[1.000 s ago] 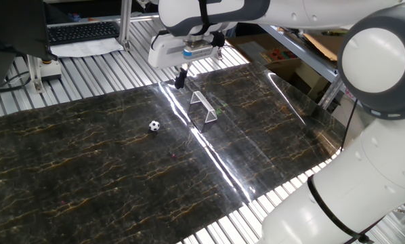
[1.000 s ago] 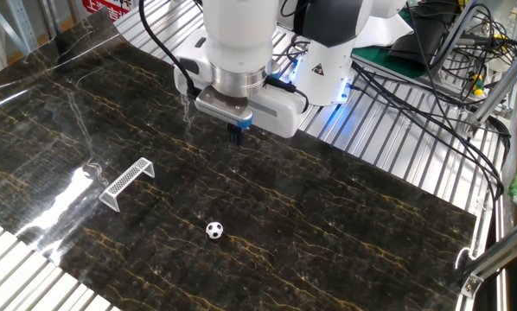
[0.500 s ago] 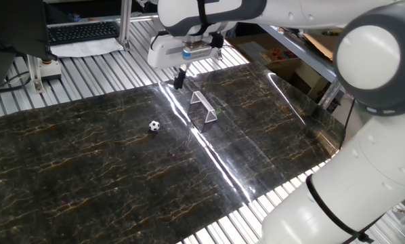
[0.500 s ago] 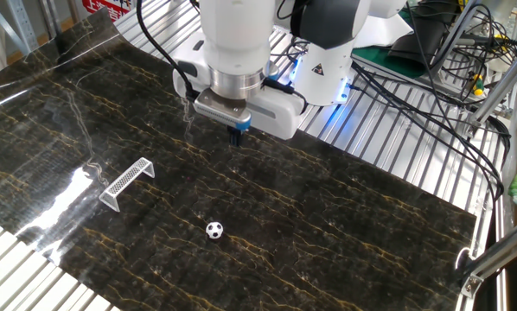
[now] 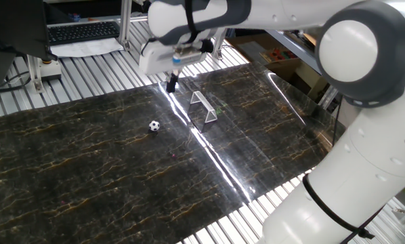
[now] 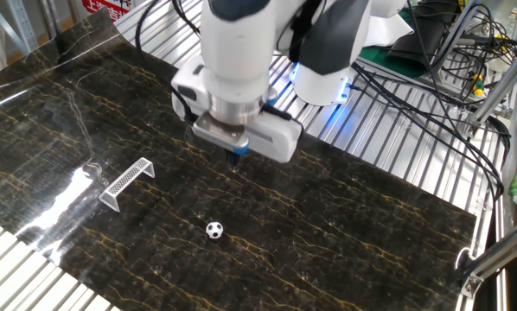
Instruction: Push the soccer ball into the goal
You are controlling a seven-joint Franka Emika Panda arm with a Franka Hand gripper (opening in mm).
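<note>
The soccer ball [image 5: 154,125] [image 6: 213,230], tiny, white with black patches, lies on the dark marble-patterned sheet. The goal [image 5: 203,106] [image 6: 126,183], a small silver frame, stands on the same sheet a few ball-widths to the side of it. My gripper [image 5: 171,84] [image 6: 235,157] hangs above the sheet, farther back than the ball, fingers pointing down and pressed together with nothing between them. It touches neither ball nor goal.
The dark sheet [image 5: 87,176] lies on a slatted metal table [image 6: 397,155]. A keyboard [image 5: 80,31] and papers sit on the back of the table. Cables [image 6: 431,52] and the arm's base [image 6: 328,69] stand along the other side. A glare streak [image 5: 216,156] crosses the sheet.
The gripper has shifted toward the ball's side of the sheet and away from the goal. Ball and goal have not moved.
</note>
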